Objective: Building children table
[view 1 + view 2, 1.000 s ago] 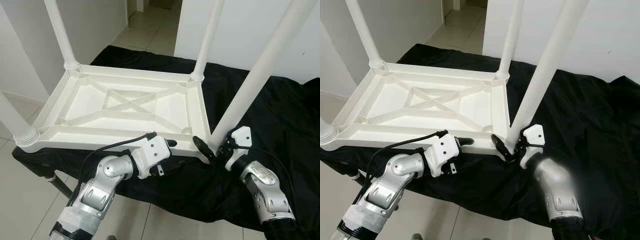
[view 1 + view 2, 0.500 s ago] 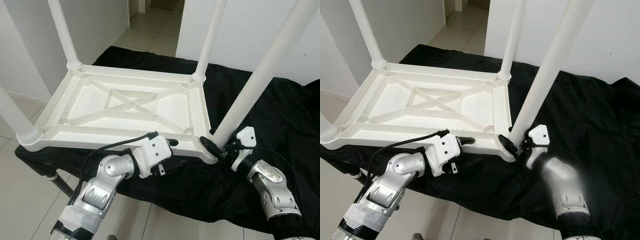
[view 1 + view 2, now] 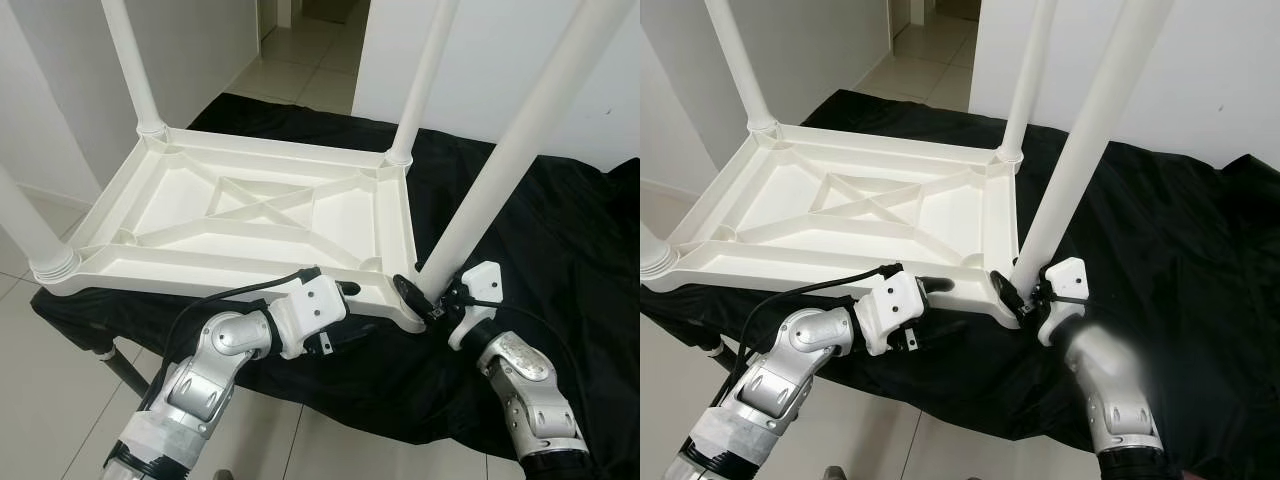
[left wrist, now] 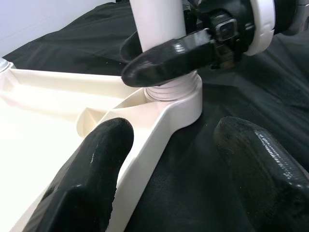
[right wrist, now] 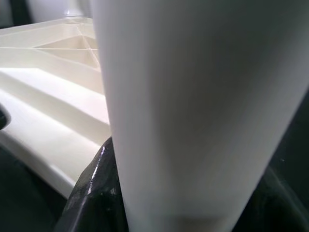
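A white plastic children's table point(image 3: 170, 205) lies upside down on a black cloth point(image 3: 560, 230), with its legs pointing up. My right gripper point(image 3: 425, 295) is shut on the foot of the near right leg point(image 3: 510, 160), just above its socket at the table's corner. In the right wrist view this leg point(image 5: 193, 106) stands between the black fingers point(image 5: 91, 193). My left gripper point(image 4: 174, 164) is open and straddles the table's near rim point(image 4: 145, 135), close to that corner. One finger is inside the rim, the other over the cloth.
The other legs stand at the far left point(image 3: 135, 65), far right point(image 3: 420, 80) and near left point(image 3: 30, 235). The cloth covers a low stand with a dark strut point(image 3: 120, 365). White walls stand close on both sides, with tiled floor point(image 3: 300, 50) beyond.
My right wrist swung out to the right and has come back in, still holding the leg's foot. The left gripper has stayed at the rim. The view has shifted slightly.
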Robot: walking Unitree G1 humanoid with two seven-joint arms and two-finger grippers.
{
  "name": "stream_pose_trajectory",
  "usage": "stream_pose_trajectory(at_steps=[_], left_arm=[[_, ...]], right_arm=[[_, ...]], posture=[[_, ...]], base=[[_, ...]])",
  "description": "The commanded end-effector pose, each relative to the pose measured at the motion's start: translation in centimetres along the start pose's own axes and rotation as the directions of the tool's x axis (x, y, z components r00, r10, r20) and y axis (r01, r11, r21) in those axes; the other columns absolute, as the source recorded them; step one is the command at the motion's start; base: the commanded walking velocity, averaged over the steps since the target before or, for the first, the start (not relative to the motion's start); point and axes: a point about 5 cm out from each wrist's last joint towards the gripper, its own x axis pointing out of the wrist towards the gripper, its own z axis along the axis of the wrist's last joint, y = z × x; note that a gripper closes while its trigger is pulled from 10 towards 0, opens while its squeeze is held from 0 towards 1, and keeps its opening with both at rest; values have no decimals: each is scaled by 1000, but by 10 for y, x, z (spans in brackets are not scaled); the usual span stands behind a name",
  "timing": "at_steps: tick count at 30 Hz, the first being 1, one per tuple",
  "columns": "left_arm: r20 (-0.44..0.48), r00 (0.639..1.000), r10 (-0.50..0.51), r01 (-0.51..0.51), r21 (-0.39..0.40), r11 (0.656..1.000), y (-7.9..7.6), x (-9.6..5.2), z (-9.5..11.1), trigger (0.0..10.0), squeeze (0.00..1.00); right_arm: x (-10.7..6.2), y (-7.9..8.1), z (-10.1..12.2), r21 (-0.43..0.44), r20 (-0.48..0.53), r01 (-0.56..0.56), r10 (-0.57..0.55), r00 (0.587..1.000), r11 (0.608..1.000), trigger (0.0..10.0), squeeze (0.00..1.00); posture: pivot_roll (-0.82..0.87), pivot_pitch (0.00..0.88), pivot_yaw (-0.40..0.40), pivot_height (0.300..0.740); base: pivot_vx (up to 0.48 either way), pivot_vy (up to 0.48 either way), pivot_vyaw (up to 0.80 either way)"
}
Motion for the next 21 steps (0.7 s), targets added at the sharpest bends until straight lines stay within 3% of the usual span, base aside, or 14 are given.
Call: stream_pose_trajectory(at_steps=[1,6,11,12,13,15,19,21], left_arm=[[-18,999,31,-31,-8,999,-1,0,-6,10000,0],[-20,999,25,-25,-6,1000,-1,0,-6,10000,0],[-21,1000,19,-19,-5,1000,-2,-1,-7,10000,0],[-23,1000,17,-17,-5,1000,-3,-1,-7,10000,0],[-23,1000,17,-17,-5,1000,-3,-1,-7,10000,0],[-24,1000,18,-18,-6,1000,-3,-2,-7,10000,0],[-24,999,23,-23,-7,1000,-3,-3,-7,10000,0],[-23,999,24,-25,-8,1000,-4,-3,-7,10000,0]], right_arm=[[-4,-5,-2,-3,-22,124,-124,992,992,10000,0],[-5,5,-5,54,-46,250,-247,968,967,10000,0],[-8,9,-11,81,-89,403,-397,914,911,10000,0],[-9,12,-15,92,-110,512,-502,858,854,10000,0],[-9,12,-15,92,-110,512,-502,858,854,10000,0],[-7,16,-17,104,-125,596,-584,802,796,10000,0],[0,23,-19,115,-153,652,-636,757,749,10000,0],[2,26,-18,119,-153,652,-635,757,749,10000,0]], posture=[[-8,36,-54,740],[-9,36,-53,740],[-8,42,-54,740],[-4,46,-59,740],[-4,46,-59,740],[0,51,-61,740],[6,53,-63,740],[6,53,-63,740]], base=[[0,0,0],[0,0,0],[0,0,0],[0,0,0],[0,0,0],[0,0,0],[0,0,0],[0,0,0]])
